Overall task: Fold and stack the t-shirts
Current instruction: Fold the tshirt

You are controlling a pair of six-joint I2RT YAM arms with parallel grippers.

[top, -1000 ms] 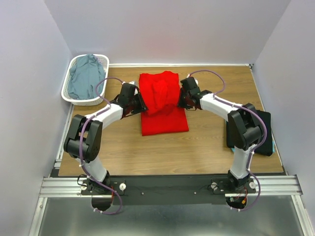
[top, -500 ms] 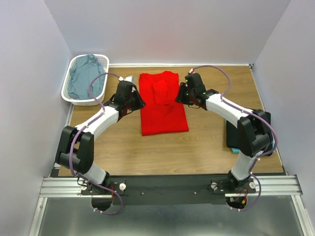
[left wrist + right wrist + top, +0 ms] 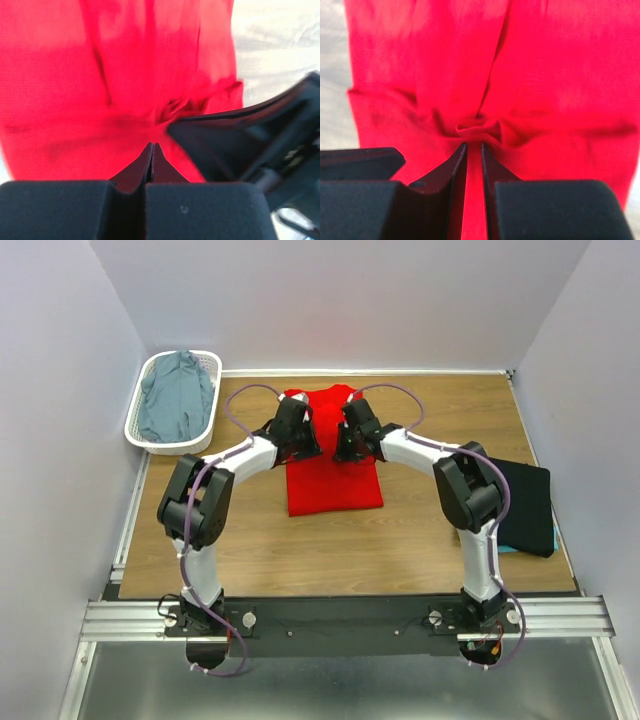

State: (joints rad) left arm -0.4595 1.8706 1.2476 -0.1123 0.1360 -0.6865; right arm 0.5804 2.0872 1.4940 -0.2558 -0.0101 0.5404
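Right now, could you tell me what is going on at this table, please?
Both arms are bent over the bright red cloth t-shirt lying on the wooden table. The left gripper is shut at the cloth; whether it pinches any I cannot tell. The right gripper is closed on a small gathered fold. A dusty grey-blue t-shirt lies in the white plastic lattice basket at the far left, and a folded black t-shirt sits at the right edge.
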